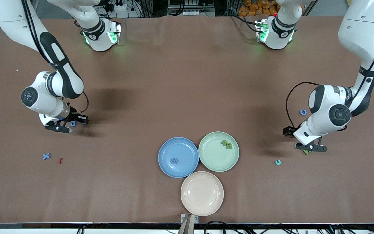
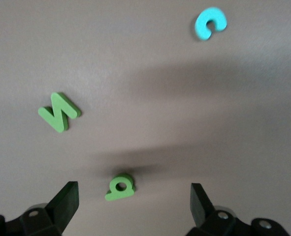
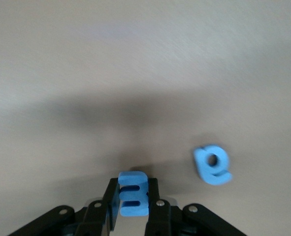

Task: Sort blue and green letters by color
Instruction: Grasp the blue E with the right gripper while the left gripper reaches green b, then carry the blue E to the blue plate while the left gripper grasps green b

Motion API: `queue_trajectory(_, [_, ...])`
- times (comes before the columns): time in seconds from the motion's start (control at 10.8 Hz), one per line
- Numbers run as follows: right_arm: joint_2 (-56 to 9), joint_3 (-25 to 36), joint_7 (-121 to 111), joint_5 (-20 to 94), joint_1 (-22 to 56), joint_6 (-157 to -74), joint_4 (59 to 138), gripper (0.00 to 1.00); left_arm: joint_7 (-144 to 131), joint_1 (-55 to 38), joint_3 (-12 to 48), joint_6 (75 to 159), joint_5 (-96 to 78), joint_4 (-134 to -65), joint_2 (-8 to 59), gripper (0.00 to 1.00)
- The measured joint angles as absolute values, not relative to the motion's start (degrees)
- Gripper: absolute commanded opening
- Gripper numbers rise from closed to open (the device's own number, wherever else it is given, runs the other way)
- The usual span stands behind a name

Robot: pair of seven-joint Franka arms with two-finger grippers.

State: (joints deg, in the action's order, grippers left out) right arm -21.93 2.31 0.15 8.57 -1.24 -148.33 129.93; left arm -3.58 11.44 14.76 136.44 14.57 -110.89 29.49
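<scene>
**A:** Where do the two claws stand?

**B:** The right gripper (image 3: 133, 206) hangs low over the desk near the edge at the right arm's end, fingers clamped on a blue letter (image 3: 133, 193). A second blue letter (image 1: 73, 123) lies on the desk just beside it. The left gripper (image 2: 134, 206) hovers near the edge at the left arm's end, jaws spread wide, with a small green letter (image 2: 120, 187) on the desk between its fingers and nothing gripped.

**A:** And the remaining letters?

**B:** A green zigzag letter (image 2: 59, 112) lies near that small green one, and a light blue C-shaped letter (image 1: 277, 162) sits a little nearer the front edge. A blue ring letter (image 1: 303, 112) lies close to the left arm's elbow. A blue X (image 1: 46, 156) and a dark red letter (image 1: 60, 160) lie side by side toward the front corner at the right arm's end.

**A:** The plates?

**B:** Three touch in a cluster near the middle of the front edge. The blue plate (image 1: 166, 162) carries one blue letter (image 1: 174, 161); the green plate (image 1: 211, 159) carries two green letters (image 1: 227, 144); the beige plate (image 1: 202, 203) sits nearest the front edge
</scene>
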Motion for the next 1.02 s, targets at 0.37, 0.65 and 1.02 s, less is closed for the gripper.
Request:
queue_trajectory(0.37, [-22.1,2.2,11.6,9.7,5.4,-133.1,115.5,0.00,-2.2,11.9,13.1,144.2,14.6,-116.8,29.0,1.00])
queue_trajectory(0.65, [-25.0,2.1,18.3,13.5,9.3,-131.4,109.9,0.00,-2.0,12.1,11.9,149.1,14.6,-120.4,29.0,0.92])
queue_trajectory(1.02, [-31.9,1.8,36.5,15.7,18.2,-131.7,99.5,0.00,-1.9,12.2,11.5,149.7,14.6,-121.0,28.9,0.68])
